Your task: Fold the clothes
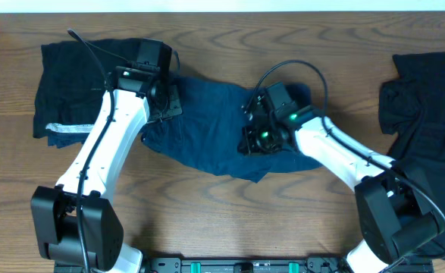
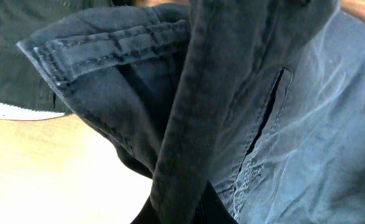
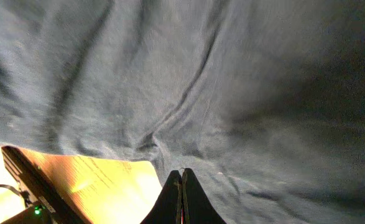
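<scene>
A dark navy garment [image 1: 207,129] lies spread in the middle of the table. My left gripper [image 1: 165,95] is at its upper left edge, shut on the stitched waistband [image 2: 182,124], which rises out of the jaws [image 2: 183,214]; a pocket slit [image 2: 266,118] shows beside it. My right gripper [image 1: 256,138] is over the garment's right part. In the right wrist view its fingers [image 3: 182,177] are pressed together, with creases in the navy cloth [image 3: 188,81] running to their tips.
A pile of black clothes [image 1: 74,83] with a white strip lies at the far left. More black clothes [image 1: 427,114] lie at the right edge. Brown wooden table [image 1: 207,220] shows in front of the garment.
</scene>
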